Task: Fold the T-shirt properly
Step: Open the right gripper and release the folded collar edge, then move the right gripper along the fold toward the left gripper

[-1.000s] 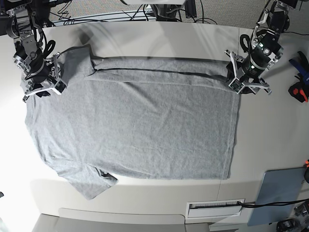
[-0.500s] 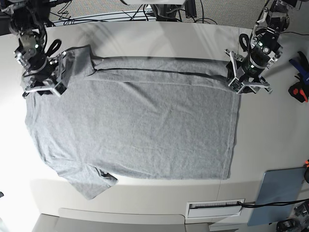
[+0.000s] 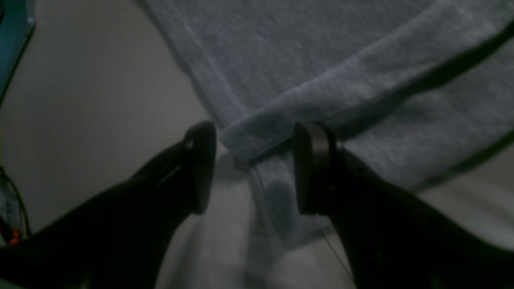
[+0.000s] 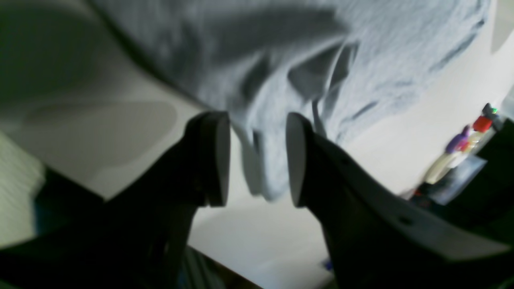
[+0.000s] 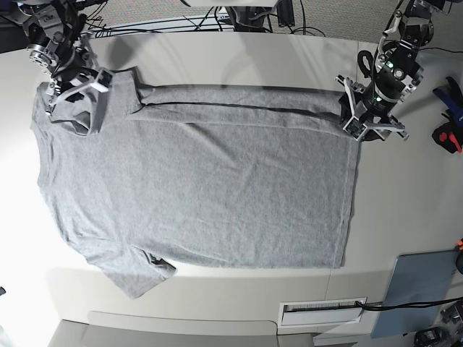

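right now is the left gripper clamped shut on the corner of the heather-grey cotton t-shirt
No, the left gripper stands open, its two dark fingers set apart either side of the folded hem corner of the heather-grey cotton T-shirt.

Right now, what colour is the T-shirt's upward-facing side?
Plain heather grey, no print visible on the T-shirt; the base view shows it best.

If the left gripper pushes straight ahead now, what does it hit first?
Probably the folded hem corner of the T-shirt, which already lies between the open jaws of the left gripper; depth is unclear.
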Controlling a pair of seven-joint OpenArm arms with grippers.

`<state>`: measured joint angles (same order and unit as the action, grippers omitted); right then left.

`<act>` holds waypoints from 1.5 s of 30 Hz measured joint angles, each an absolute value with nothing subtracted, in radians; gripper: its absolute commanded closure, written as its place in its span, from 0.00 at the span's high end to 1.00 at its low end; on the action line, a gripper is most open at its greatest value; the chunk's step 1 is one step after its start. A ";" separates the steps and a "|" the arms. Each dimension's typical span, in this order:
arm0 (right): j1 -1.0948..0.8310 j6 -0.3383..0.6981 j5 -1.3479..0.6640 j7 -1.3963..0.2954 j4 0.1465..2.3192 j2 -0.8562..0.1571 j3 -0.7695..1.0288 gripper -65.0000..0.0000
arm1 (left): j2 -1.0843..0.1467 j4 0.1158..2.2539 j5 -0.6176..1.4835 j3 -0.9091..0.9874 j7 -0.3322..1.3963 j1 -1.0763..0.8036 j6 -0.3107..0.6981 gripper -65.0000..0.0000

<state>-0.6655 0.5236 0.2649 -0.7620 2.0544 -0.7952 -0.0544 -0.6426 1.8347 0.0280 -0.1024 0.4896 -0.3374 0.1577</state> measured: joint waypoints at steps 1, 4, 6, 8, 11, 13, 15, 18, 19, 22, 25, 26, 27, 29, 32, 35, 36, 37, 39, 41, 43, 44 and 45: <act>-0.673 0.523 0.265 -0.762 2.054 -0.806 -0.054 0.36 | -0.643 1.835 0.028 -0.102 0.489 -0.337 0.149 0.49; -0.679 0.522 0.265 -0.727 2.054 -0.814 -0.054 0.35 | -0.643 1.835 0.028 -0.102 0.489 -0.337 0.138 0.49; -0.679 0.542 0.265 -0.686 2.054 -0.814 -0.056 0.35 | -0.643 1.835 0.028 -0.102 0.489 -0.337 0.138 0.49; -0.678 0.562 0.268 -0.681 2.054 -0.814 -0.068 0.35 | -0.643 1.835 0.028 -0.102 0.489 -0.337 0.138 0.49; -0.679 0.577 0.274 -0.680 2.054 -0.814 -0.104 0.35 | -0.643 1.835 0.028 -0.102 0.489 -0.337 0.138 0.49; -0.672 0.577 0.280 -0.680 2.051 -0.814 -0.125 0.35 | -0.643 1.835 0.028 -0.102 0.489 -0.337 0.138 0.49; -0.638 0.577 0.286 -0.673 2.012 -0.811 -0.149 0.35 | -0.643 1.835 0.028 -0.102 0.489 -0.337 0.138 0.49; -0.577 0.573 0.313 -0.682 1.938 -0.811 -0.184 0.35 | -0.643 1.835 0.028 -0.102 0.488 -0.337 0.137 0.49; -0.559 0.574 0.310 -0.686 1.919 -0.811 -0.194 0.35 | -0.643 1.835 0.028 -0.102 0.488 -0.337 0.138 0.49; -0.526 0.570 0.313 -0.688 1.895 -0.811 -0.224 0.35 | -0.643 1.835 0.028 -0.102 0.488 -0.337 0.138 0.49; -0.512 0.570 0.314 -0.688 1.892 -0.811 -0.251 0.32 | -0.643 1.835 0.028 -0.102 0.489 -0.337 0.138 0.49; -0.507 0.570 0.313 -0.688 1.891 -0.812 -0.257 0.29 | -0.643 1.835 0.028 -0.102 0.488 -0.337 0.138 0.49; -0.503 0.570 0.313 -0.688 1.891 -0.811 -0.265 0.25 | -0.643 1.835 0.028 -0.102 0.489 -0.337 0.138 0.49; -0.498 0.570 0.313 -0.688 1.891 -0.807 -0.271 0.20 | -0.643 1.835 0.028 -0.102 0.488 -0.337 0.138 0.49; -0.499 0.570 0.313 -0.733 1.892 -0.806 -0.271 0.16 | -0.643 1.835 0.028 -0.102 0.489 -0.337 0.138 0.49; -0.499 0.570 0.313 -0.757 1.901 -0.807 -0.271 0.10 | -0.643 1.835 0.028 -0.102 0.488 -0.337 0.138 0.49; -0.499 0.570 0.311 -0.763 1.914 -0.807 -0.270 0.07 | -0.643 1.835 0.028 -0.102 0.488 -0.337 0.138 0.49; -0.499 0.569 0.310 -0.762 1.929 -0.806 -0.268 0.04 | -0.643 1.835 0.028 -0.102 0.489 -0.337 0.138 0.49; -0.495 0.540 0.307 -0.756 1.953 -0.806 -0.261 0.00 | -0.643 1.835 0.028 -0.102 0.489 -0.337 0.138 0.49; -0.473 0.537 0.306 -0.761 1.957 -0.806 -0.259 0.00 | -0.643 1.835 0.028 -0.102 0.489 -0.337 0.138 0.49; -0.455 0.536 0.307 -0.762 1.957 -0.807 -0.257 0.00 | -0.643 1.835 0.028 -0.102 0.489 -0.337 0.138 0.49; -0.448 0.528 0.308 -0.762 1.957 -0.807 -0.257 0.00 | -0.643 1.835 0.028 -0.102 0.488 -0.337 0.138 0.49; -0.440 0.513 0.306 -0.762 1.957 -0.806 -0.257 0.00 | -0.643 1.835 0.028 -0.102 0.489 -0.337 0.138 0.49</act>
